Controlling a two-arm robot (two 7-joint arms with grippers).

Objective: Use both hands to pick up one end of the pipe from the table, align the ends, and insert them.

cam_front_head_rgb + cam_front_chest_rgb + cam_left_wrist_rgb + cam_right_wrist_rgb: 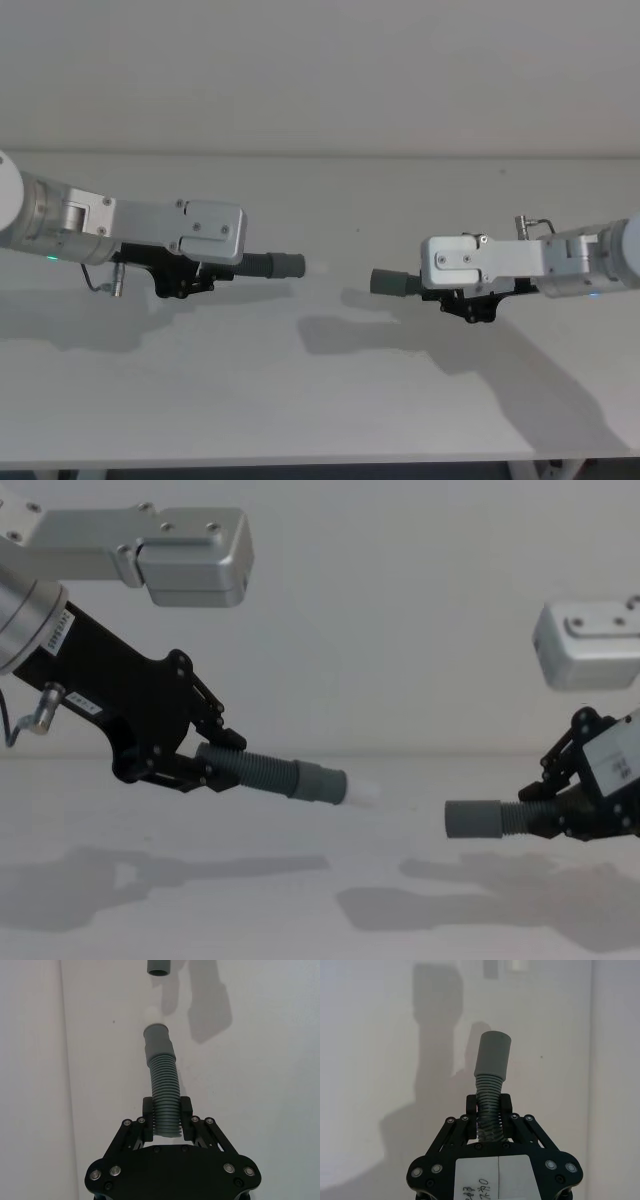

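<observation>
Both pipe pieces hang above the table, their cuffs facing each other across a gap. My left gripper is shut on the ribbed part of the left pipe piece, whose grey cuff ends in a plain open rim. In the left wrist view this hose sits between the fingers. My right gripper is shut on the right pipe piece; its smooth cuff points left and sits slightly lower than the left one. The right cuff shows far off in the left wrist view.
The table's front edge runs along the bottom of the head view. Shadows of both arms lie on the surface below them. A pale wall stands behind the table.
</observation>
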